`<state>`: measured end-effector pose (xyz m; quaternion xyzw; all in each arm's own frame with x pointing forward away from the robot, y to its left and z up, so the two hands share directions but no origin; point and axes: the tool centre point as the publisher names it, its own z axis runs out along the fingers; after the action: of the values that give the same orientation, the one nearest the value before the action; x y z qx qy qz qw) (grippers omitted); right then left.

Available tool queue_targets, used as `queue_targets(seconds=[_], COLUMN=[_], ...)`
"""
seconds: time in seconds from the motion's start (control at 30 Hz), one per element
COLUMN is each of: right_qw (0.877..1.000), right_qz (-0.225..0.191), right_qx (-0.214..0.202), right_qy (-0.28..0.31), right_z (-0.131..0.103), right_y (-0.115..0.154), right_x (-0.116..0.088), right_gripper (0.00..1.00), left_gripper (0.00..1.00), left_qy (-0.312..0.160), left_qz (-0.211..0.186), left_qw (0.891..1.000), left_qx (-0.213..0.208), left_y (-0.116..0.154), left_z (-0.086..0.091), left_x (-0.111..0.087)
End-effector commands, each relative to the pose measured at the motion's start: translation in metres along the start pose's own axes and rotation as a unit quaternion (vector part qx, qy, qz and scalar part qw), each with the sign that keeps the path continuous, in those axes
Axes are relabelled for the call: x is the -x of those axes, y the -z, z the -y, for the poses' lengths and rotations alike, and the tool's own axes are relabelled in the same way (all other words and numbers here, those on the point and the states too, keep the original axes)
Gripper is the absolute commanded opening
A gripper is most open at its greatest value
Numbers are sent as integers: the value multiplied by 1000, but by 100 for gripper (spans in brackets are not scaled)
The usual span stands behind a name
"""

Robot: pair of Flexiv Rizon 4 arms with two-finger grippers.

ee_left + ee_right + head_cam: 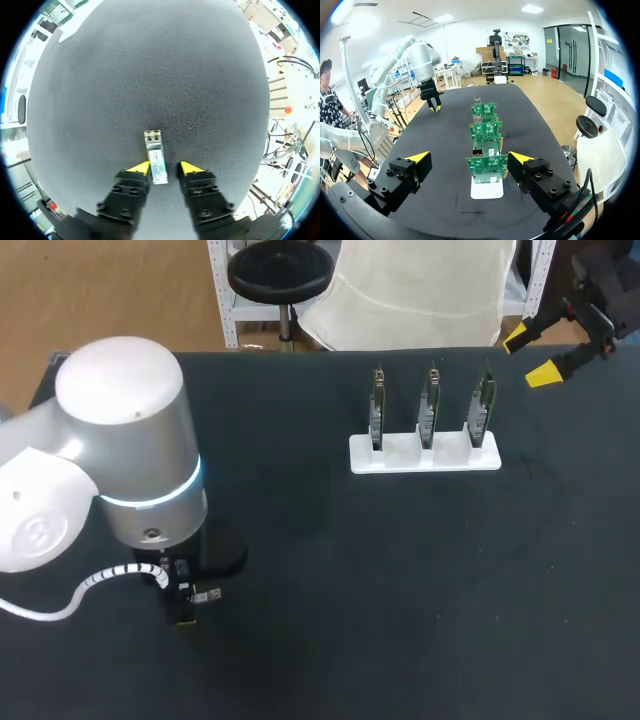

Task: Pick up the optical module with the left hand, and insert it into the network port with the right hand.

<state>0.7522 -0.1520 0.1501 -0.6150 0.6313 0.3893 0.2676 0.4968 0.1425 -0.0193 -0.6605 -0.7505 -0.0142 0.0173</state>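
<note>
Fingers (137, 168) of my left gripper (164, 168) are spread, straddling the optical module (155, 157), which lies flat on the table (150, 65). One tip touches it, the other shows a gap. Module is silver with a white label, long axis along the fingers, socket end pointing away from the gripper. Head view mostly hides it under the left arm (110, 460). Right gripper (468, 157) is wide open, facing three green boards (486, 167) upright in a white stand (425, 455).

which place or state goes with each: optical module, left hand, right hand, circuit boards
1 optical module
2 left hand
3 right hand
4 circuit boards

a upright in the white holder
b open, empty, raised near the table's far right corner
c lying flat on the table
d open, low, straddling the optical module

Pairs: 1-c, 2-d, 3-b, 4-a
</note>
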Motion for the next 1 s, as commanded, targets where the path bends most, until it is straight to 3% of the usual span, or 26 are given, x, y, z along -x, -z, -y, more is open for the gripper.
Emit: queue_targets(seconds=[0.03,0.23,0.33,0.43,0.57,0.7,0.87,1.0], right_qw=[1000,1000,1000,1000,1000,1000,1000,1000], right_qz=[0,0,0,0,0,0,0,0], right_qx=[-1,-1,-1,-1,-1,-1,-1,-1], right_qy=[1,1,1,1,1,1,1,1], right_z=[-1,-1,-1,-1,-1,-1,-1,-1], right_y=[-1,-1,-1,-1,-1,-1,-1,-1], right_x=[0,0,0,0,0,0,0,0], right_gripper=[100,100,100,100,100,100,100,100], left_gripper=[0,0,0,0,0,0,0,0], left_qy=[-2,-6,44,106,164,197,178,153], left_qz=[-1,1,45,104,185,255,304,352], left_qw=[1000,1000,998,989,968,942,924,905], left_qx=[-3,-4,-7,4,40,89,149,185], left_y=[-10,-9,-8,1,27,60,108,144], left_z=[-4,-5,-11,-23,-51,-91,-139,-172], left_x=[1,3,2,1,4,4,19,42])
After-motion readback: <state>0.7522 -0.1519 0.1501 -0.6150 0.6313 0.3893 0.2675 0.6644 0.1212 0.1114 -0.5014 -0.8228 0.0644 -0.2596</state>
